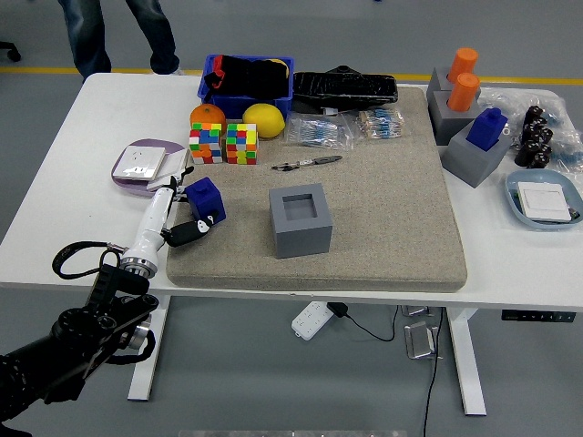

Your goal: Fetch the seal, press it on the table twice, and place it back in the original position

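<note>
White bench [64, 196] over grey floor, tan mat [383, 182] laid across the middle. Far left, left hand [182, 214] reaching in from the lower corner, white forearm angled up. Fingers [189, 231] wrapped on the blue seal [206, 198], thumb low at its near side. Seal sitting at the mat's left edge, well left of the grey holder [300, 220]; cannot tell whether its base touches the mat. Holder's square recess open on top. Just behind the hand, purple pad [137, 165] lying flat on the bench. Further back, two cubes [224, 143] side by side, orange [208, 115] and lemon [264, 119] behind them, blue bin [247, 77] with dark contents at the far edge. Pen [307, 163] lying on the mat behind the holder. Packets [346, 127] and a black bag [344, 86] toward the back. Over on the right, grey blocks carrying two orange seals [464, 77] and a second blue one [487, 127]. Black bits [536, 135] beside them, then a blue tray [544, 200] near the right edge. Person's legs [118, 32] standing beyond the far side.
</note>
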You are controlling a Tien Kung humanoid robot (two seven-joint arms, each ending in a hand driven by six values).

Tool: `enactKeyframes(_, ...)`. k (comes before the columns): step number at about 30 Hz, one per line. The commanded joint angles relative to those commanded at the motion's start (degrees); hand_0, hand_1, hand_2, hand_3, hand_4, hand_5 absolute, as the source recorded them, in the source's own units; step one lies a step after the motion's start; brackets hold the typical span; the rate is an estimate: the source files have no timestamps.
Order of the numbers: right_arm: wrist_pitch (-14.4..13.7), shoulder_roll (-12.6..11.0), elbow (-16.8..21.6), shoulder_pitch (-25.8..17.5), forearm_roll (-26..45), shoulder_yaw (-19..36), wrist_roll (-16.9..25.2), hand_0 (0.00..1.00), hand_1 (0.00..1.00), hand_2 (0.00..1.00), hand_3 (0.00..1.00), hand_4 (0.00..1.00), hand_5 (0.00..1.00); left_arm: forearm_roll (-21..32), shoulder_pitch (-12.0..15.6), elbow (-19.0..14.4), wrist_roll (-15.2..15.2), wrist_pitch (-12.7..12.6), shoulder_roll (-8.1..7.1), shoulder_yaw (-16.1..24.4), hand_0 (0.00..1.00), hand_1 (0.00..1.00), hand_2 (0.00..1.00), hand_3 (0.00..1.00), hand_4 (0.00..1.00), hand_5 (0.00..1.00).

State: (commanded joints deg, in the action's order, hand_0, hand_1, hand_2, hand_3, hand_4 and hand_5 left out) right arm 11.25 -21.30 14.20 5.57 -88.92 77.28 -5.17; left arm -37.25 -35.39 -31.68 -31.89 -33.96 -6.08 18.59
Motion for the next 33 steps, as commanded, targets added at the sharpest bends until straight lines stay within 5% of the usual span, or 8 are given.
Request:
enactKeyframes(6, 0.05, -0.03, 0.02, 0.05, 0.03, -0.10, -0.02, 0.802, 0.711, 0.704, 0.665, 0.770, 0.556, -3.88, -0.42, -4.86, 0.34, -0.31, -1.54, 5.42, 0.812, 0.385, 0.331, 0.922, 0.498, 0.002)
enactKeyframes(14, 0.03, -0.27, -0.02, -0.06, -0.16, 0.44, 0.00, 0.802, 0.711, 0.704, 0.664, 0.770, 0.556, -13.15, -1.52, -15.50, 6.01, 2.05, -4.82, 12.61, 0.812, 0.382, 0.329, 0.922, 0.495, 0.002)
enactKeyframes(19, 0.05, -0.38, 0.02, -0.14, -0.20, 0.72, 0.00, 0.802, 0.711, 0.704, 0.663, 0.770, 0.557, -18.90, -1.73, -24.92, 9.80, 3.98, -7.07, 12.30, 0.812, 0.382, 0.328, 0.923, 0.492, 0.002)
enactKeyframes(23, 0.07, -0.33, 0.01, -0.17, -0.34, 0.97, -0.02, 0.802, 0.710, 0.704, 0.663, 0.771, 0.556, -21.87, -2.03, -30.82, 14.22, 7.97, -8.18, 10.28, 0.812, 0.385, 0.327, 0.924, 0.496, 0.002)
enactKeyframes(28, 0.08, -0.21, 0.03, -0.04, -0.21, 0.92, -0.05, 0.802, 0.711, 0.704, 0.663, 0.771, 0.556, -23.84, -3.17, -33.49, 18.72, 12.99, -8.33, 7.94, 0.814, 0.388, 0.328, 0.923, 0.500, 0.002)
enactKeyframes(33, 0.10, -0.21, 0.06, 0.08, -0.14, 0.90, -0.04, 0.802, 0.711, 0.703, 0.663, 0.771, 0.556, -23.68, -4.63, -31.79, 19.67, 14.41, -7.33, 6.37, 0.813, 0.387, 0.327, 0.923, 0.502, 0.002)
